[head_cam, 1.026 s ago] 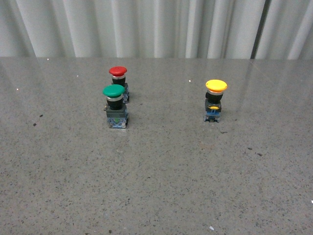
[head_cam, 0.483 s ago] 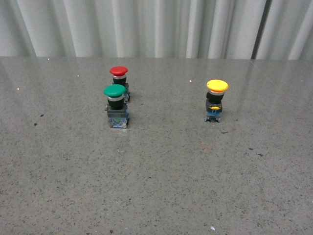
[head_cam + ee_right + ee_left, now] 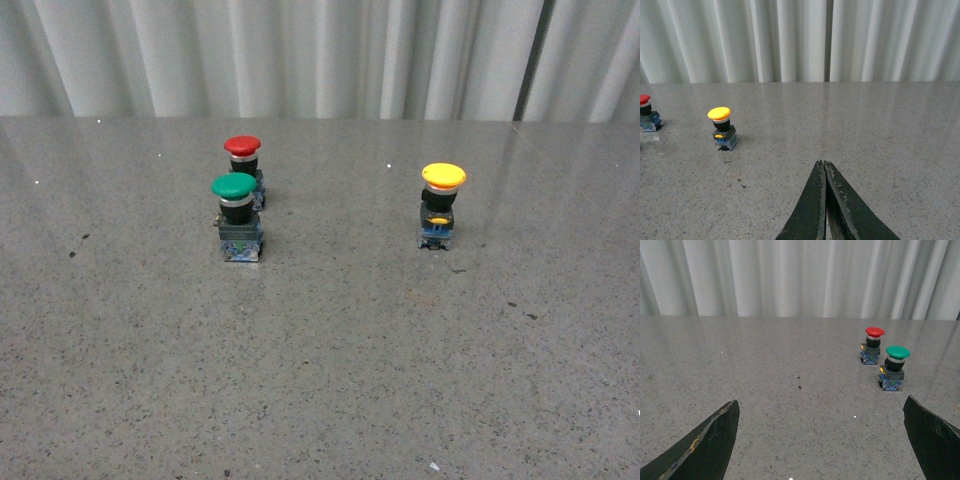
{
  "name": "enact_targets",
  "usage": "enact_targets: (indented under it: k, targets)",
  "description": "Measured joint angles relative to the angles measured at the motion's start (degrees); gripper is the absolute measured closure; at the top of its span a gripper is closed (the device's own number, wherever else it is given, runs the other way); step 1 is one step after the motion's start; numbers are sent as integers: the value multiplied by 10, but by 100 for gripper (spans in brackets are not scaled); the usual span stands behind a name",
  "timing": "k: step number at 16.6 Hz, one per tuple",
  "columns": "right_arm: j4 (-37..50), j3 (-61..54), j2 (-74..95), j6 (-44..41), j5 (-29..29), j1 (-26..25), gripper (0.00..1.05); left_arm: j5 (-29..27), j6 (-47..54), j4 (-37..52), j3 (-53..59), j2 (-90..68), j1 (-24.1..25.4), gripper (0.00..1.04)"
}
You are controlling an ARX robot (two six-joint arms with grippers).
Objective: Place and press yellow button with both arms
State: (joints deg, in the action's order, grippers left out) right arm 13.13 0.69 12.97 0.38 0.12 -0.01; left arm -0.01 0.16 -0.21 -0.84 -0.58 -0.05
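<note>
Yellow button (image 3: 442, 203) is standing untouched toward the table's (image 3: 320, 380) far right, so reaching seems to be only beginning: the left gripper (image 3: 820, 440), gaping empty, and the right gripper (image 3: 825, 200), pinched closed on nothing, are needing to approach it.

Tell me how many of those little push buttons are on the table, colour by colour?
Red button: 1
Green button: 1
Yellow button: 1
Total: 3 buttons
</note>
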Motion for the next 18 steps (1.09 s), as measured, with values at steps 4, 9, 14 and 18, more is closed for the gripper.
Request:
enact_targets:
  k: [4,9,14,18]
  targets:
    - [-37,0,-35,0,0,0,103,0,0,0,0,0,0,7]
    - [-133,0,-127,0,-2,0,103,0,0,0,0,0,0,7]
    - [-134,0,-127,0,-2,0,57,0,0,0,0,0,0,7]
    - [-134,0,-127,0,-2,0,13,0,0,0,0,0,0,7]
